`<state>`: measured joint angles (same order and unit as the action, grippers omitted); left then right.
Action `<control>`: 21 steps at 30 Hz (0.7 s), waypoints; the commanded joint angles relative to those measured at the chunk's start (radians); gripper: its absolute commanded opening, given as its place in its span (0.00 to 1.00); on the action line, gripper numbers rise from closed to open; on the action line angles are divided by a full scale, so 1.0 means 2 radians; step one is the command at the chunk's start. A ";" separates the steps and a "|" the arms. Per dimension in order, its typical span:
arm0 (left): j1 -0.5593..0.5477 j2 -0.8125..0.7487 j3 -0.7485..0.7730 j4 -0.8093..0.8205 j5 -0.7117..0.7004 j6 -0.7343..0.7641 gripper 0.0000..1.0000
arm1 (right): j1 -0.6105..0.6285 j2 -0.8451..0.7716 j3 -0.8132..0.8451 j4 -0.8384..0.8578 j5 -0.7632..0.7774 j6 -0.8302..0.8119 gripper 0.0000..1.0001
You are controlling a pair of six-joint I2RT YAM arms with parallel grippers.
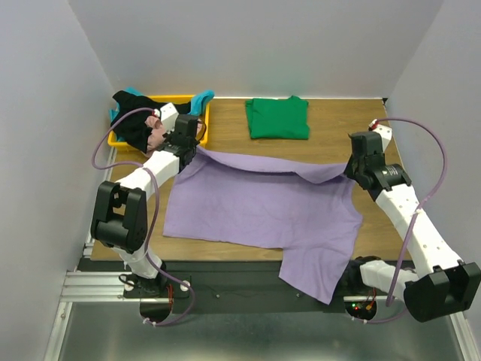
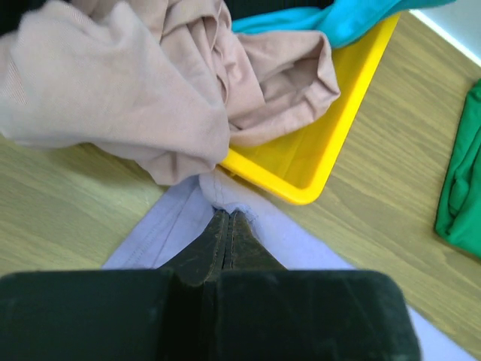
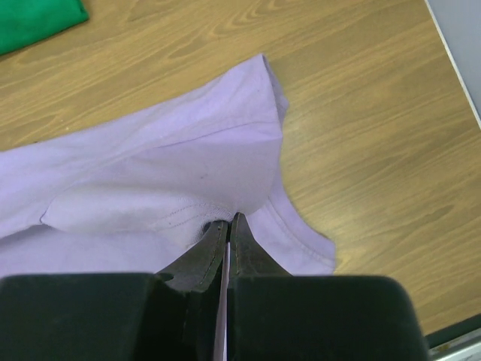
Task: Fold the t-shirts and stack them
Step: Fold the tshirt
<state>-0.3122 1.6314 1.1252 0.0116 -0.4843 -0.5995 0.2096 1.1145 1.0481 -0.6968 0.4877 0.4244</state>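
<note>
Purple shirt overhangs table edge, seen in top view only.

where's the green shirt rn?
Top view: the green shirt lies folded at the far edge of the table, about centre, right of the yellow tray and just beyond the purple shirt.

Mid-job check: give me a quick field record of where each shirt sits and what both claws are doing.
purple t-shirt: spread on the table, one part hanging over the near edge
left claw: shut on the purple t-shirt's far edge, beside the tray corner
right claw: shut on the same far edge, right end
green t-shirt: folded, far side, apart from the purple one
yellow tray: far left, holding the bunched pink t-shirt, black t-shirt and teal t-shirt
</note>
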 commanded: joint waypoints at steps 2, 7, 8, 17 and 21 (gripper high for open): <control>0.002 -0.020 0.036 0.008 -0.030 0.021 0.00 | -0.003 -0.014 -0.009 -0.031 -0.013 0.015 0.00; 0.002 -0.013 0.015 0.015 -0.032 0.015 0.00 | -0.003 -0.016 -0.026 -0.033 -0.036 0.012 0.01; 0.003 -0.010 0.013 0.014 -0.033 0.015 0.00 | -0.003 -0.015 -0.025 -0.034 -0.038 0.013 0.00; 0.003 0.007 0.008 -0.017 -0.045 -0.018 0.00 | -0.003 -0.020 -0.029 -0.056 -0.072 0.042 0.01; 0.003 0.015 0.009 -0.030 -0.047 -0.027 0.00 | -0.003 -0.004 -0.032 -0.056 -0.084 0.046 0.01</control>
<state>-0.3119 1.6554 1.1515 -0.0208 -0.5316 -0.6235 0.2096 1.0950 0.9833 -0.7952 0.3435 0.4885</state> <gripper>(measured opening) 0.022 0.023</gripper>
